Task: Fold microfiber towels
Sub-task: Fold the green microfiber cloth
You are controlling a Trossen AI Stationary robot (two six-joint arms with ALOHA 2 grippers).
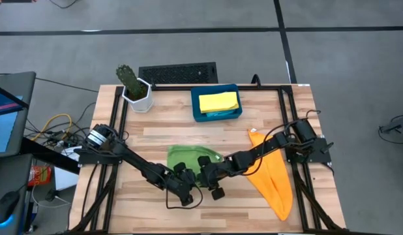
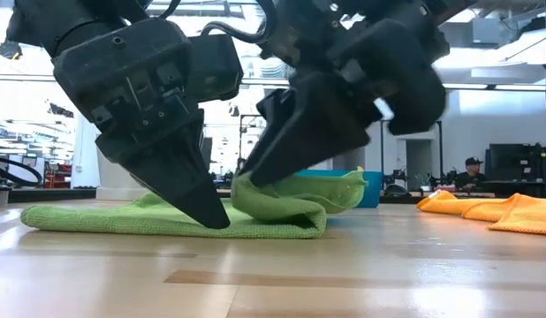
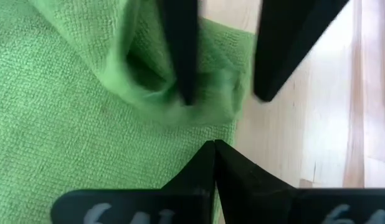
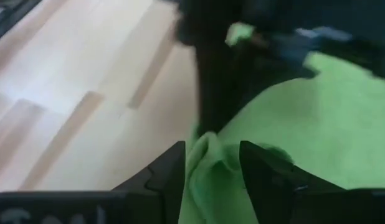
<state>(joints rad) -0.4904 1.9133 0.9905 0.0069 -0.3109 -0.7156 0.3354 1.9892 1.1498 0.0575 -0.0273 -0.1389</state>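
A green towel lies spread on the wooden table's middle, with a raised fold at its near right part. My left gripper is shut, and its tips are down on the towel just left of that fold. My right gripper is open, with its fingers on either side of the fold's bulge. An orange towel lies loose at the table's right. A yellow towel rests folded in a dark-blue tray at the far middle. My left gripper presses its shut fingertips down on the green towel close to its edge, slanting down from the table's left. The towel lies flat on the table under them. My right gripper's open fingers straddle the raised fold; I cannot tell whether they touch it.
A cactus in a white pot stands at the far left corner. A black grille lies beyond the table's far edge. Bare wood stretches along the near edge. A person in a cap sits in the room behind.
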